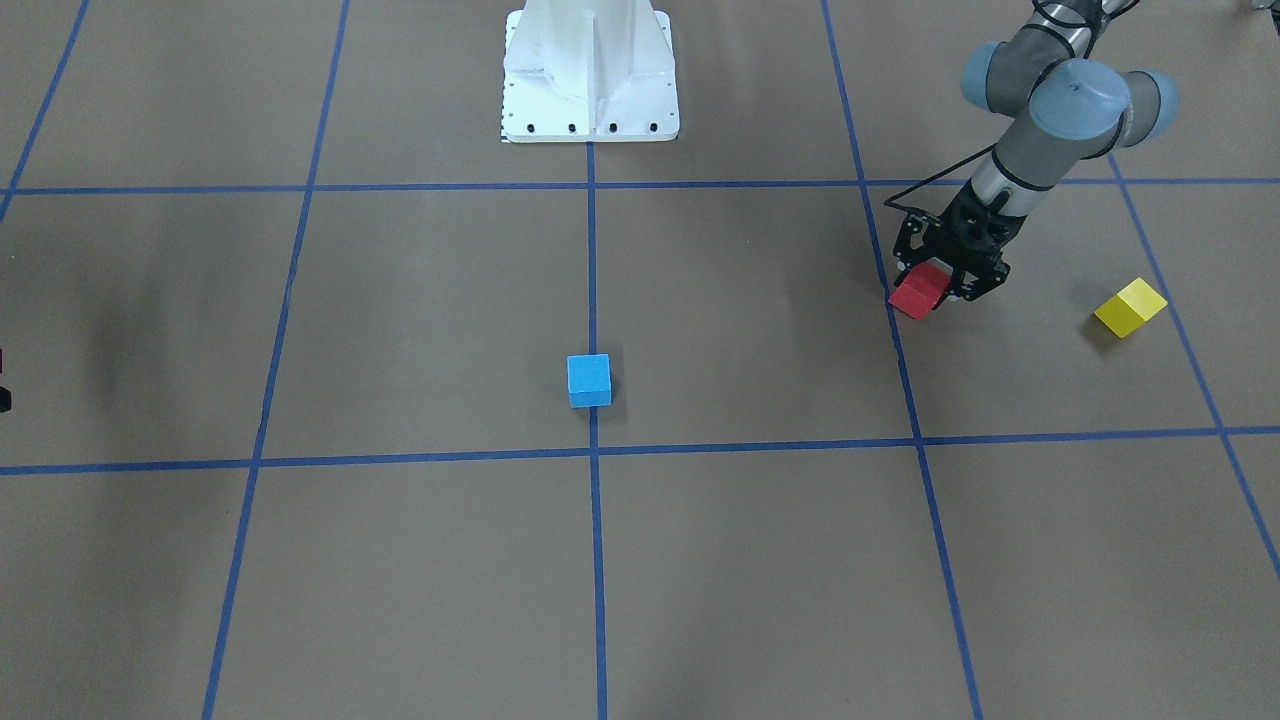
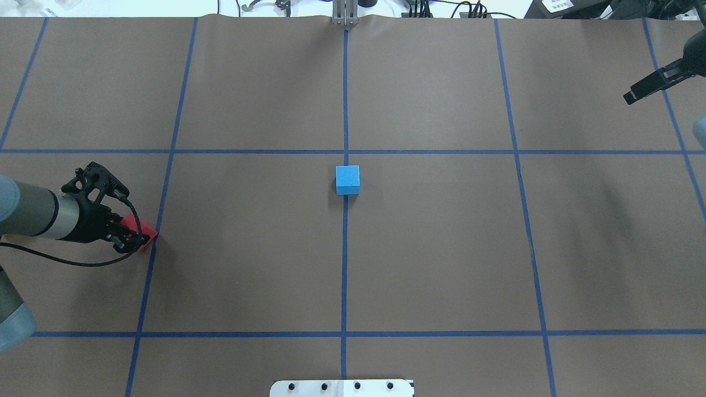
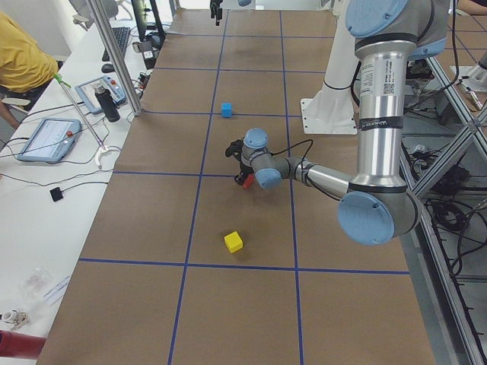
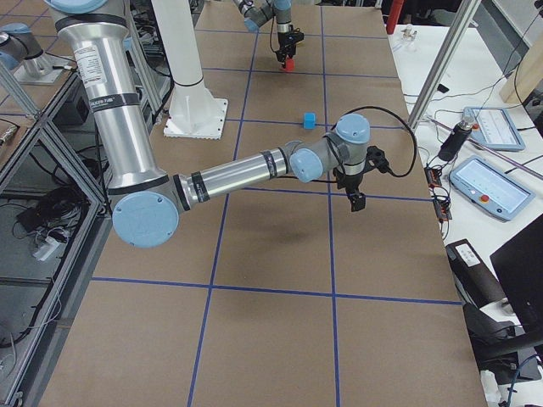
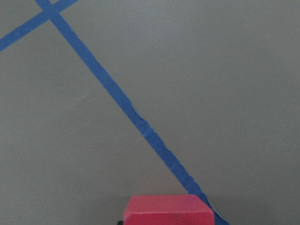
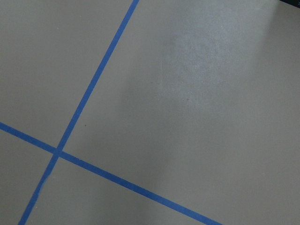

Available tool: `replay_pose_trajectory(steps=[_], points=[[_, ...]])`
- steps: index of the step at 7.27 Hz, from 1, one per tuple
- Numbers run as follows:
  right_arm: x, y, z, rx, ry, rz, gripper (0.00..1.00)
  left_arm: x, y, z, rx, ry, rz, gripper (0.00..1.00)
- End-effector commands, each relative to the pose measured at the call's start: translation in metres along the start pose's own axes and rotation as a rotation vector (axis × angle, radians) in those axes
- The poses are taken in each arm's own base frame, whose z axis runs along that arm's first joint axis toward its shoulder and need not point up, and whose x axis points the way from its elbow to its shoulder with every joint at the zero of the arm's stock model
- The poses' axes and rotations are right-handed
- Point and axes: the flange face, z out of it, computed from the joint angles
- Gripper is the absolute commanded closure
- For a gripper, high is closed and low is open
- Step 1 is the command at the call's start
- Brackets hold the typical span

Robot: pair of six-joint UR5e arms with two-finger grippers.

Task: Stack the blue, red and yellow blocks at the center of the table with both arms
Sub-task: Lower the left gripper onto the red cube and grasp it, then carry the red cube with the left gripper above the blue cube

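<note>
The blue block (image 1: 589, 380) sits alone on the centre tape line of the desk (image 1: 420, 560), just in front of the white pedestal (image 1: 590, 70). It is square to the grid. That spot looks like the base of the stack, so it makes sense that nothing is touching it.

The left arm's fingers (image 1: 983, 280) are closed around the red block (image 1: 921, 290), out on the robot's left side of the desk. The block sits right beside one of the long tape lines. It looks tilted in the grip, one corner lower than the rest. I cannot tell whether it has cleared the desk or is touching it. The left wrist view shows its top face at the bottom edge, with the tape line running away from it. My guess is that this is the pickup for the second layer, and the tilt may need squaring before it goes onto the blue one.

The yellow block (image 1: 1130, 307) lies farther out on the same side, near the red one but apart from it. It is turned at an angle to the grid.

The right arm's fingers (image 2: 640, 94) hang over bare desk at the far right, holding nothing. I cannot tell how wide they are. Parked there, they leave the centre free for the left arm.
</note>
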Motion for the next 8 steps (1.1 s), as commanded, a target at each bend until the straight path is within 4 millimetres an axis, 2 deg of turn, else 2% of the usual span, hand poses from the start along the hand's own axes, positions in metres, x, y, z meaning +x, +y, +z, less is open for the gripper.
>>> replay_pose_trajectory(steps=[1, 2, 3, 4, 5, 6, 7, 8], points=[[0.002, 0.003, 0.002, -0.004, -0.001, 0.014, 0.01, 0.018, -0.034, -0.038, 0.079, 0.017, -0.004, 1.00], [0.012, 0.020, 0.011, -0.030, 0.003, 0.041, 0.01, 0.013, -0.058, -0.048, 0.085, -0.011, -0.112, 1.00], [0.021, 0.031, 0.013, -0.040, 0.008, 0.058, 0.01, 0.019, -0.080, -0.052, 0.093, -0.011, -0.276, 1.00], [0.033, 0.039, 0.010, -0.039, 0.017, 0.075, 0.01, 0.035, -0.115, -0.057, 0.101, -0.008, -0.382, 1.00], [0.058, 0.057, 0.002, -0.037, 0.034, 0.121, 0.01, 0.055, -0.152, -0.063, 0.086, -0.016, -0.474, 1.00], [0.082, 0.085, 0.001, -0.050, 0.046, 0.157, 0.01, 0.087, -0.204, -0.073, 0.035, -0.052, -0.534, 1.00], [0.096, 0.114, 0.011, -0.083, 0.058, 0.191, 0.01, 0.117, -0.244, -0.088, -0.003, -0.080, -0.562, 1.00], [0.117, 0.137, 0.005, -0.087, 0.101, 0.200, 0.01, 0.135, -0.270, -0.094, -0.011, -0.085, -0.602, 1.00]])
